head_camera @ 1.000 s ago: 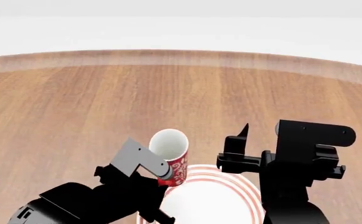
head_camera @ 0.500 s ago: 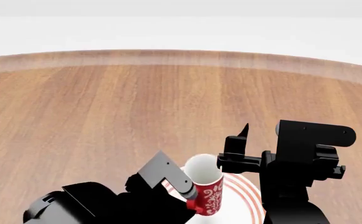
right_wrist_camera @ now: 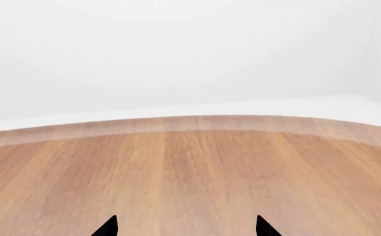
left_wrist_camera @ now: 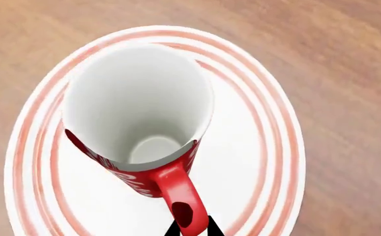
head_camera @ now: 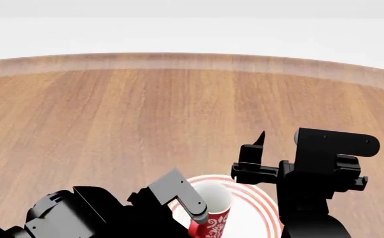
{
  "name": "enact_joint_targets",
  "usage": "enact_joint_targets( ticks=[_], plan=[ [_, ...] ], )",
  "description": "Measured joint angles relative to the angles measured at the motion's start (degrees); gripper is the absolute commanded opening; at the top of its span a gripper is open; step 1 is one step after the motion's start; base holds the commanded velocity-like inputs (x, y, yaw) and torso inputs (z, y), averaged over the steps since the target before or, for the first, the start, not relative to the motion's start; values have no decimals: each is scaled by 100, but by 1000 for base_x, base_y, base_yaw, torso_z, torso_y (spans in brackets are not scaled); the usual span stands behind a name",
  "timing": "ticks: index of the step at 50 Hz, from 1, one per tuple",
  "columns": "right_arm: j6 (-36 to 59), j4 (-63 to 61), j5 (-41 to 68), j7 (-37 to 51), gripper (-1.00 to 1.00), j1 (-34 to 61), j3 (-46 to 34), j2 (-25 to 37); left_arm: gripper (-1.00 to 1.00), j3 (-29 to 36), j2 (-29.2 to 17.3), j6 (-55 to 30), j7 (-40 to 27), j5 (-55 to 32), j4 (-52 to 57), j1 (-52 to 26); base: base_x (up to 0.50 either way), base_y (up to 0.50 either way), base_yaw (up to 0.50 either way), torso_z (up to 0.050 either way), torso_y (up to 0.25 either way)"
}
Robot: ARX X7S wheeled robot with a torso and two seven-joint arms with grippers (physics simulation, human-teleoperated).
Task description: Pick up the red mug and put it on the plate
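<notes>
The red mug (left_wrist_camera: 141,113), white inside with a white swirl pattern, is over the middle of the white plate (left_wrist_camera: 262,147) with red rings. My left gripper (left_wrist_camera: 191,228) is shut on the mug's red handle (left_wrist_camera: 180,199). In the head view the mug (head_camera: 213,210) shows at the bottom edge, over the plate (head_camera: 258,201), beside my left gripper (head_camera: 193,218). I cannot tell whether the mug rests on the plate. My right gripper (right_wrist_camera: 185,227) is open and empty, fingertips wide apart over bare wood; it hovers just right of the plate in the head view (head_camera: 258,148).
The round wooden table (head_camera: 145,109) stretches ahead, with its far edge (head_camera: 192,59) against a white background. No other objects show.
My left gripper has carried the red mug to the right and toward me, from beside the plate's left rim to over its middle, and lower. The right arm has not moved.
</notes>
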Motion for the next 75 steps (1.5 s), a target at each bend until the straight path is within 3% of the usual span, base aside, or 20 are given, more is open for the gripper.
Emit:
enact_joint_targets(
  ticks=[24, 25, 61, 75],
  plan=[
    [-91, 96, 12, -2, 100, -1, -73, 2, -100, -118, 6, -299, 255, 216, -64, 5, 0, 0, 0, 0, 0],
    [-94, 98, 13, -1, 100, -1, -76, 3, 100, -125, 6, -302, 258, 221, -66, 6, 0, 0, 0, 0, 0],
    [-179, 184, 38, 34, 100, -8, -174, 4, 100, 26, 5, -515, 227, 252, 258, -8, 0, 0, 0, 0, 0],
    [-213, 230, 40, 48, 100, -23, -233, -10, 100, -123, -652, -1446, -1148, -173, 2083, -292, 0, 0, 0, 0, 0]
  ],
)
